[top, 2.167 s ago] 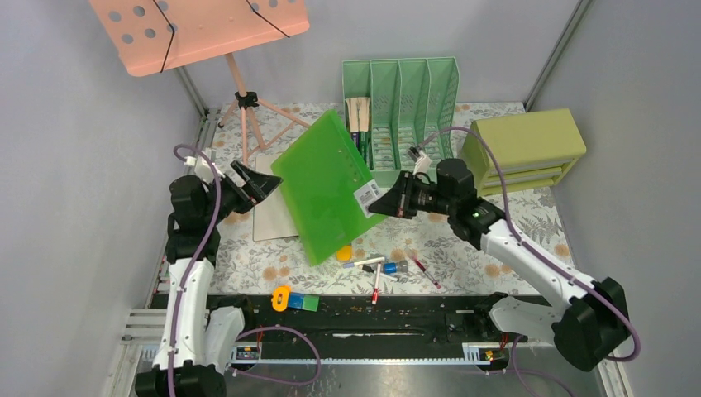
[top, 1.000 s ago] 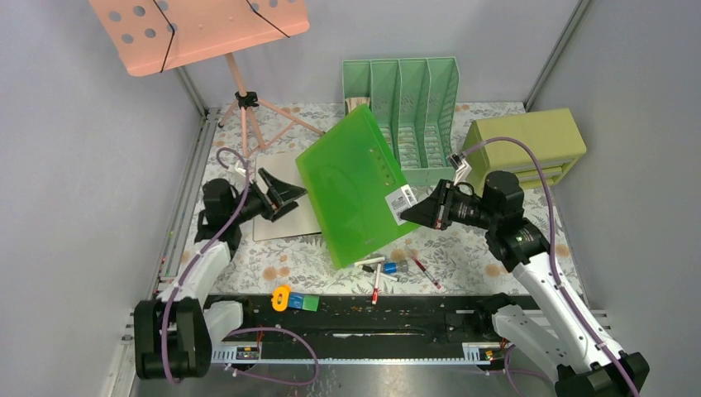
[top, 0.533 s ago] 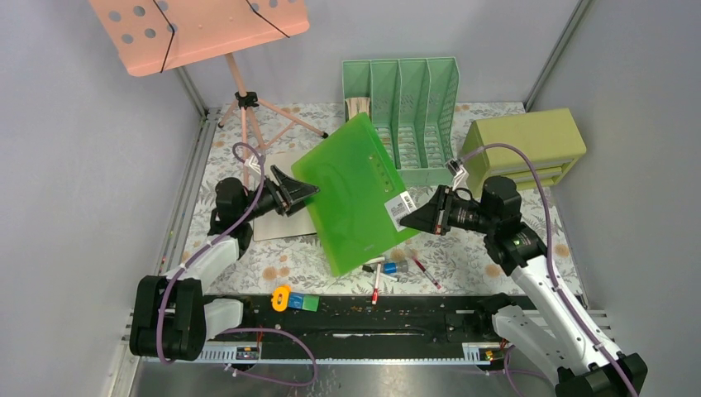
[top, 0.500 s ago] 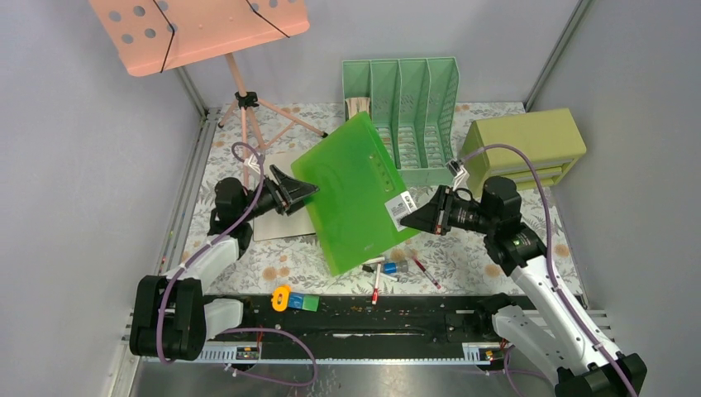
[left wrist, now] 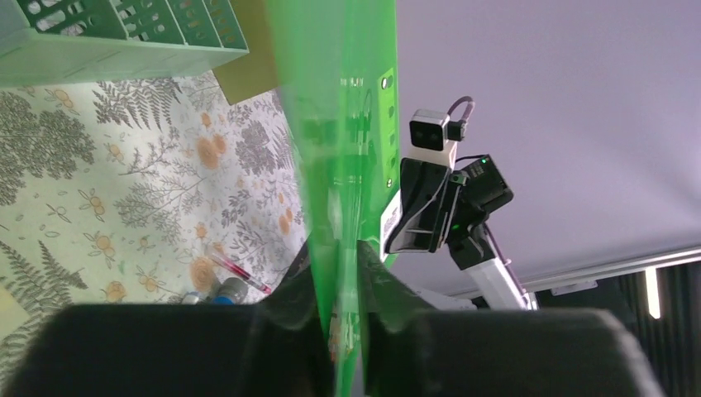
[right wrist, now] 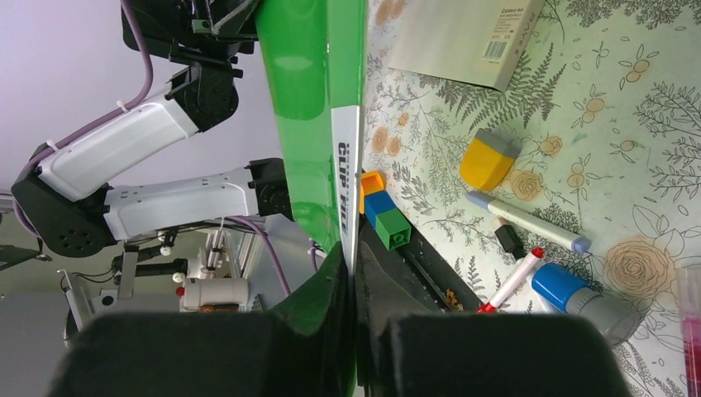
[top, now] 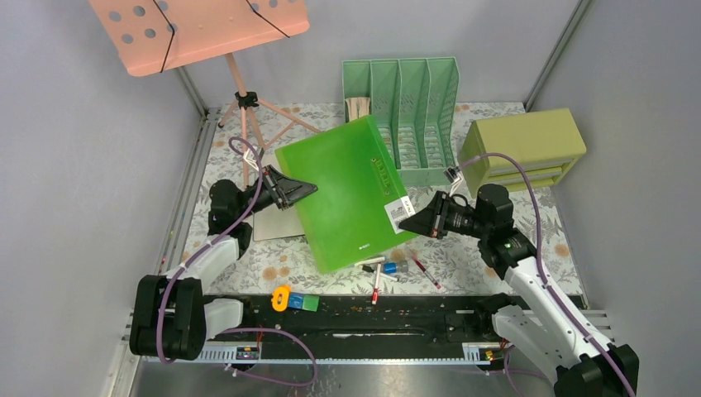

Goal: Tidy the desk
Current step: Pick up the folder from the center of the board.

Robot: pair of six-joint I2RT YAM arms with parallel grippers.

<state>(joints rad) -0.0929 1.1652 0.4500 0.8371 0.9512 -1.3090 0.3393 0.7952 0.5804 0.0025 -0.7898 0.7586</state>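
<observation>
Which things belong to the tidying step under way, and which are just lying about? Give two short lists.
In use: green folder, left gripper and right gripper clamped on its opposite edges, desk.

Lying about: pens, yellow eraser, toy blocks, notepad, file rack, drawer box, music stand.

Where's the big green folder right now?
In the top view, the green folder is over the middle of the desk, pinched between the left gripper and the right gripper, in front of the green file rack.
</observation>
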